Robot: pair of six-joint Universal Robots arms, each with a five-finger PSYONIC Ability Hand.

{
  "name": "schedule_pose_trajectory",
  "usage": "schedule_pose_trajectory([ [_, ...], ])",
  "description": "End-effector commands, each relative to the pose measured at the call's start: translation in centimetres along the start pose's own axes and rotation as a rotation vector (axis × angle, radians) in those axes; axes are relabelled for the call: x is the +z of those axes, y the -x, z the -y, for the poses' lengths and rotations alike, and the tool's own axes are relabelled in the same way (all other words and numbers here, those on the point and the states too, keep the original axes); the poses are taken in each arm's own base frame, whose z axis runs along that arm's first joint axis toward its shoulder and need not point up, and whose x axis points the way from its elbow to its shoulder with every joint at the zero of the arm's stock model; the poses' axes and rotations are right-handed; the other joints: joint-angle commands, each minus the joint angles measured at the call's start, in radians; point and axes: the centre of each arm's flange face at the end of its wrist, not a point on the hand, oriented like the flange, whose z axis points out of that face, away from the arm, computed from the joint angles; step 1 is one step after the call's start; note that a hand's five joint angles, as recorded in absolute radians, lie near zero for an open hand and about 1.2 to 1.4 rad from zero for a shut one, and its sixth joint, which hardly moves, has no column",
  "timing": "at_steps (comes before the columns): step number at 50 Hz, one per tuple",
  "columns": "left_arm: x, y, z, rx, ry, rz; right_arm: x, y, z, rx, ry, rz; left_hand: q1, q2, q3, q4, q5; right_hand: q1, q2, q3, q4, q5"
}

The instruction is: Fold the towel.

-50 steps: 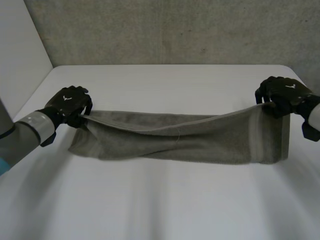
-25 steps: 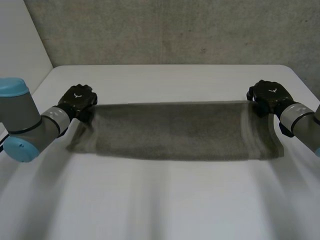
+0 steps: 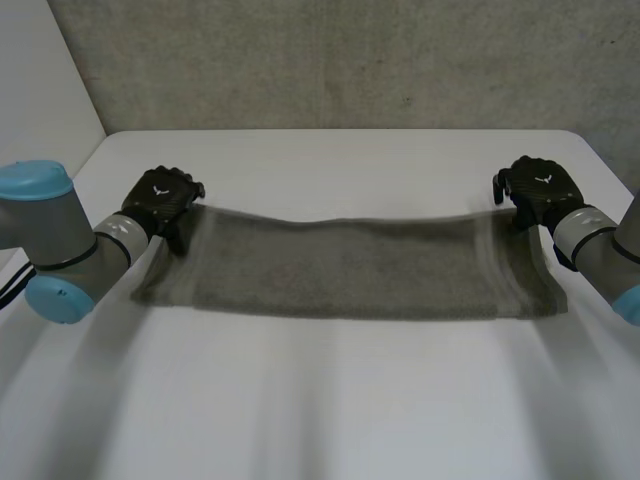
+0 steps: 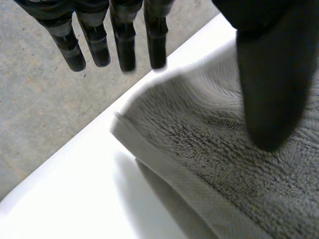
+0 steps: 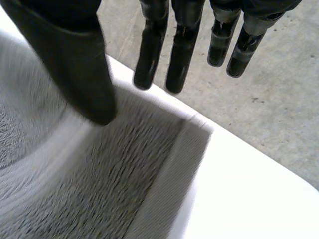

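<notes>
Robot body, from above and from both wrists. Left hand (image 3: 160, 200) and right hand (image 3: 535, 190): matt black and bulky, each with a small white V-shaped mark (image 3: 158, 191) on its back. Wrist cuffs (image 3: 115, 238): short light-grey cylinders between hand and arm. Left arm (image 3: 62, 230): grey cylindrical joints closed by round light-blue caps (image 3: 35, 180). Right arm (image 3: 605, 255): built alike, with one light-blue cap at its near end. Left fingers (image 4: 124, 42) and right fingers (image 5: 184, 45): slender black rods, ringed at intervals, with rounded tips. Left thumb (image 4: 271, 74) and right thumb (image 5: 75, 64): broad, smooth, black and blunt-tipped
</notes>
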Motion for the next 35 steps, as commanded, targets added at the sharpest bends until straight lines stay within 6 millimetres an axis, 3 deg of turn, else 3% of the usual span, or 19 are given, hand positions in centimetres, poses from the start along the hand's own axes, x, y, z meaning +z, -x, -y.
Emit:
schedule_pose_trajectory([
  [1, -0.6, 0.3, 0.8, 0.088, 0.022, 0.063, -0.4, -0.5, 1.9, -0.016, -0.038, -0.035, -0.207, -0.215, -0.051, -0.059, -0.2, -0.624, -0.629, -0.043, -0.076, -0.622],
  [3, -1.3, 0.6, 1.5, 0.087, 0.023, 0.08, -1.3, -0.6, 4.0, -0.025, -0.077, -0.04, -0.207, -0.215, -0.051, -0.059, -0.2, -0.624, -0.629, -0.043, -0.076, -0.622],
  [8, -3.0, 0.9, 3.4, 0.094, -0.007, 0.096, -3.3, -0.8, 6.6, -0.039, -0.116, -0.058, -0.195, -0.204, -0.051, -0.059, -0.188, -0.624, -0.629, -0.043, -0.076, -0.622],
  [9, -3.0, 0.9, 3.4, 0.094, -0.007, 0.096, -3.4, -0.8, 6.7, -0.039, -0.117, -0.058, -0.195, -0.204, -0.051, -0.059, -0.188, -0.624, -0.629, -0.043, -0.076, -0.622],
  [11, -4.7, 0.9, 4.7, 0.081, -0.027, 0.101, -5.2, -0.7, 7.8, -0.045, -0.124, -0.07, -0.189, -0.198, -0.051, -0.059, -0.182, -0.624, -0.629, -0.043, -0.076, -0.622],
  [15, -6.6, 0.7, 5.7, 0.043, -0.048, 0.11, -7.1, 0.1, 8.0, -0.037, -0.107, -0.055, -0.169, -0.177, -0.051, -0.059, -0.162, -0.624, -0.629, -0.043, -0.076, -0.622],
  [17, -7.6, 0.7, 6.1, 0.015, -0.06, 0.117, -8.7, 0.9, 7.1, -0.03, -0.066, -0.045, -0.154, -0.163, -0.051, -0.059, -0.147, -0.624, -0.629, -0.043, -0.076, -0.622],
  [19, -9.5, 0.3, 6.7, -0.049, -0.091, 0.117, -9.4, 1.3, 6.5, -0.023, -0.042, -0.041, -0.157, -0.166, -0.051, -0.059, -0.15, -0.624, -0.629, -0.043, -0.076, -0.622],
  [20, -9.5, 0.3, 6.7, -0.049, -0.091, 0.117, -9.4, 1.3, 6.5, -0.023, -0.041, -0.041, -0.157, -0.166, -0.051, -0.059, -0.15, -0.624, -0.629, -0.043, -0.076, -0.622],
  [24, -11.6, -0.6, 6.8, -0.148, -0.131, 0.065, -10.7, 1.3, 3.9, -0.036, 0.037, -0.035, -0.154, -0.163, -0.051, -0.059, -0.147, -0.574, -0.579, -0.043, -0.076, -0.572],
  [35, -12.7, -1.1, 5.3, -0.262, -0.105, 0.025, -10.4, 0.5, -1.5, -0.122, 0.175, 0.028, -0.148, -0.157, -0.051, -0.059, -0.141, -0.444, -0.449, -0.043, -0.076, -0.442],
])
